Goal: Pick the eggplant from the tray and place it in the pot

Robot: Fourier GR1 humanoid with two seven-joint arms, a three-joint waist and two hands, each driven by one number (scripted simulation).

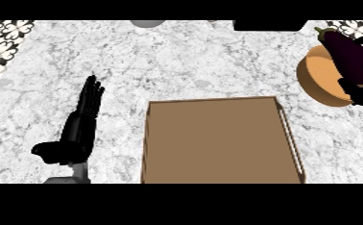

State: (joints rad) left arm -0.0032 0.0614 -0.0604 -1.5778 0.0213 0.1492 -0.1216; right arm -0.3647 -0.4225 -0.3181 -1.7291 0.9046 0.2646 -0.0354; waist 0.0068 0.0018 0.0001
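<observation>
The eggplant [343, 51] shows at the upper right of the frame, a dark purple body with its stem end pointing up and to the left. It is over the orange pot [320, 75], which sits on the bench [199, 60] at the right edge of the frame. The eggplant's lower end meets a dark shape at the far right edge, about level with the pot's middle; this may be the right hand [350, 87], but so little of it is in view that I cannot tell how its fingers stand or whether they are round the eggplant.

The tray [220, 142] is a brown rectangle in the lower middle of the frame, its near side cut off by the lower edge. Its raised rim shows pale along the right side. It lies well apart from the pot, to the left and below it.

The left hand [81, 118] shows at the lower left of the frame, on a grey forearm that comes up from the lower edge. Its fingers are straight and point toward the top of the frame, the thumb sticks out to the left, and it holds nothing. It rests beside the tray, not touching it.

The bench is white and grey marble.
</observation>
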